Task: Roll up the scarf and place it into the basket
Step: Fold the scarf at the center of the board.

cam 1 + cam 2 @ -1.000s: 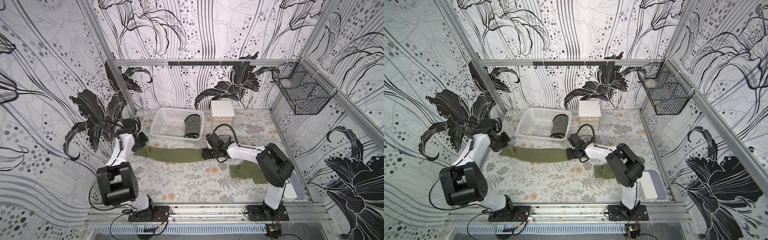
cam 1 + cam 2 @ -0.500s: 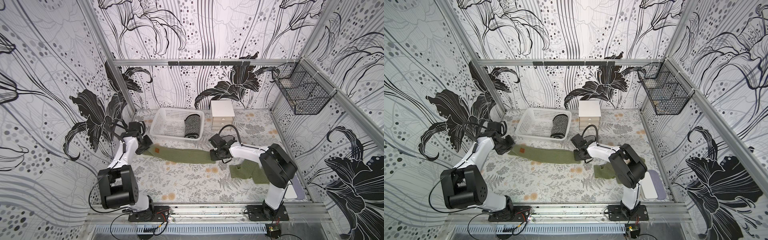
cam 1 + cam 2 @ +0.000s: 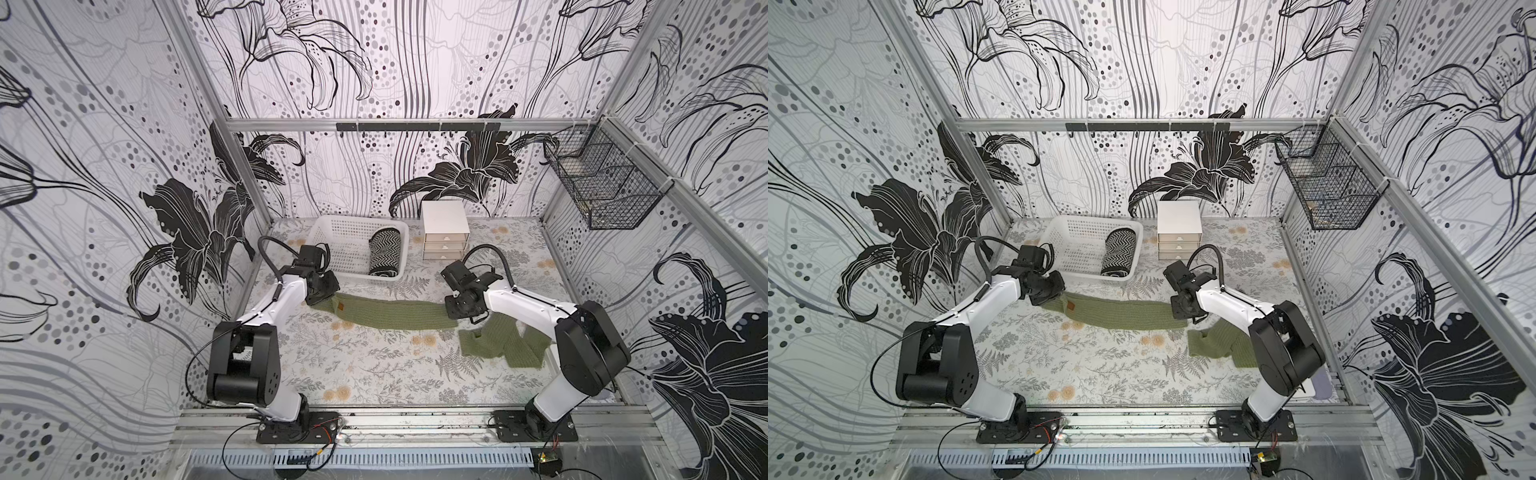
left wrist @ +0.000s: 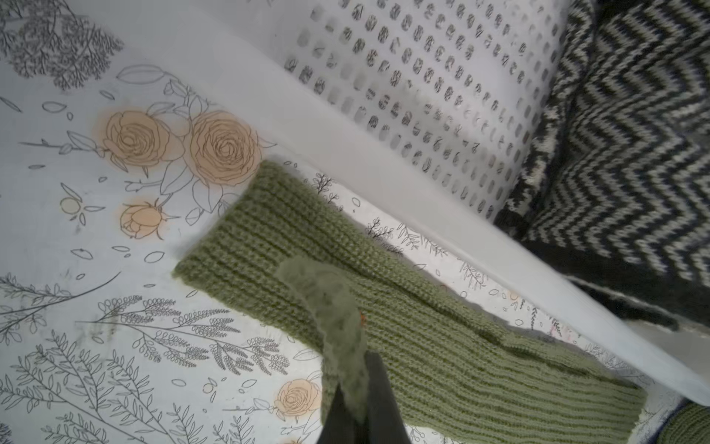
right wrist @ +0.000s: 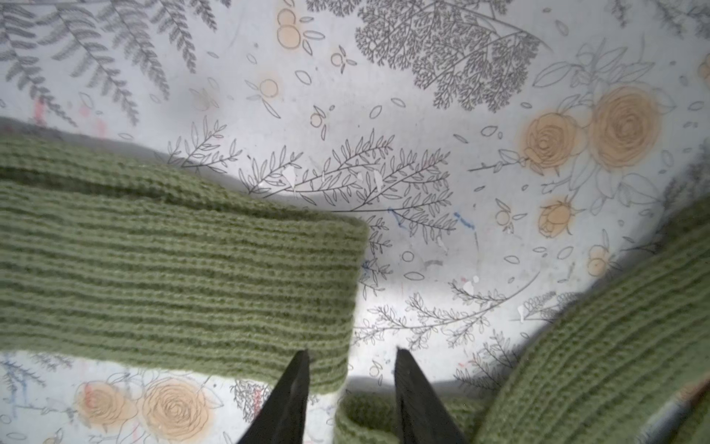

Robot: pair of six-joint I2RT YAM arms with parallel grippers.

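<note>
The green knit scarf (image 3: 390, 313) (image 3: 1121, 311) lies stretched across the floral table in front of the white perforated basket (image 3: 349, 232) (image 3: 1075, 232). Its right part (image 3: 507, 340) is bunched under the right arm. My left gripper (image 3: 323, 297) (image 4: 353, 388) is shut, pinching a raised edge of the scarf (image 4: 422, 346) close beside the basket's rim (image 4: 384, 173). My right gripper (image 3: 457, 311) (image 5: 351, 353) hovers open over the scarf's folded edge (image 5: 173, 276). Its fingers (image 5: 296, 384) stand apart with nothing pinched between them.
A rolled black-and-white chevron scarf (image 3: 384, 253) (image 4: 614, 153) lies inside the basket. A small white drawer unit (image 3: 445, 228) stands right of the basket. A black wire mesh basket (image 3: 598, 187) hangs on the right wall. A pale flat item (image 3: 1316, 384) lies at the front right.
Both grippers have shifted to the right, pulling the scarf's stretched part along. The right gripper closed on the scarf, then opened and let go.
</note>
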